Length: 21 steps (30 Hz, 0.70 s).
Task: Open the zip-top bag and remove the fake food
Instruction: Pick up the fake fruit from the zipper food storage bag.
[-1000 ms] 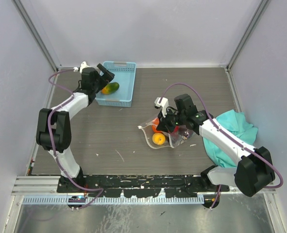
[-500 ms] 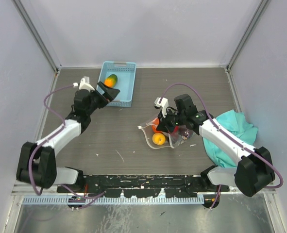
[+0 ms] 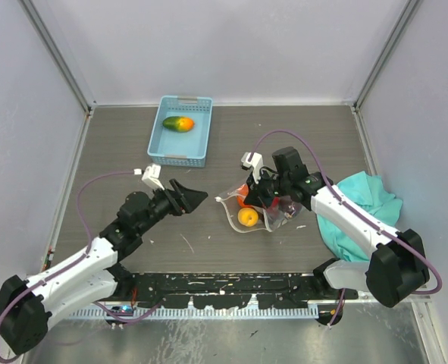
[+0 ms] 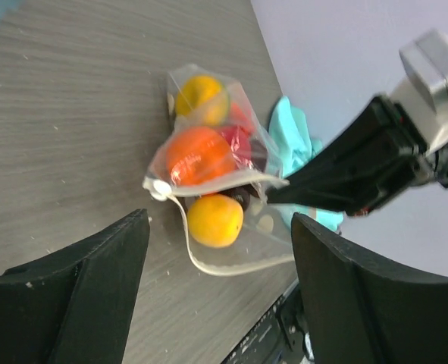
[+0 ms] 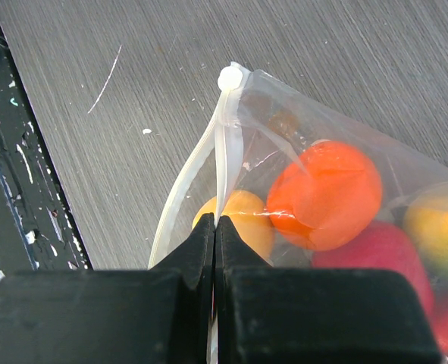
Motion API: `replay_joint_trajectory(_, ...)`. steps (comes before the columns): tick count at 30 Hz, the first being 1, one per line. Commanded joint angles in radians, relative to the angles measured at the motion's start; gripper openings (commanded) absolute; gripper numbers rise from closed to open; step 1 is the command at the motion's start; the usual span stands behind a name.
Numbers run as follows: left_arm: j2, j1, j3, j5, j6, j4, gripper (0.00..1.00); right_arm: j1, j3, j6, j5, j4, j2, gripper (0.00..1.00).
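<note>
One fruit (image 3: 178, 123) in basket (image 3: 180, 145), left claw (image 3: 195, 197) wide, swung toward zip-top bag (image 5: 299, 121), right claw (image 5: 214, 224) pinching its rim.

A blue basket (image 3: 180, 154) at the table's (image 3: 299, 136) far side holds one green-and-orange fruit (image 3: 178, 123). The left gripper (image 3: 199, 199) hangs near the middle — close to the zip-top bag (image 3: 273, 221), where the right gripper (image 3: 260, 203) sits by orange fruits (image 3: 247, 217).

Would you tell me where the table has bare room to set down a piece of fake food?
Bare table runs between the basket and the right wall, behind the zip-top bag; another patch lies left of the basket. It is crowded where the right pincer pinches the bag beside the teal cloth, the open left pincer close by.
</note>
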Motion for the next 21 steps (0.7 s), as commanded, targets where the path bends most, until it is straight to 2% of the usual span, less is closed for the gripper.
replay_joint_trajectory(1,-0.003,-0.116,-0.016,-0.086,0.021,0.053,0.7,-0.005,0.018,-0.001,-0.018,0.028,-0.015,0.01)
replay_joint_trajectory(3,0.034,-0.165,-0.022,-0.112,0.033,0.094,0.67,-0.006,0.018,-0.001,-0.018,0.028,-0.013,0.01)
replay_joint_trajectory(10,0.218,-0.323,0.038,-0.172,0.167,0.201,0.65,-0.006,0.02,-0.001,-0.025,0.025,-0.011,0.01)
replay_joint_trajectory(14,0.332,-0.367,0.053,-0.171,0.235,0.323,0.65,-0.005,0.021,-0.003,-0.03,0.024,-0.012,0.01)
replay_joint_trajectory(21,0.53,-0.426,0.114,-0.181,0.38,0.446,0.65,-0.006,0.021,-0.001,-0.036,0.023,-0.012,0.01)
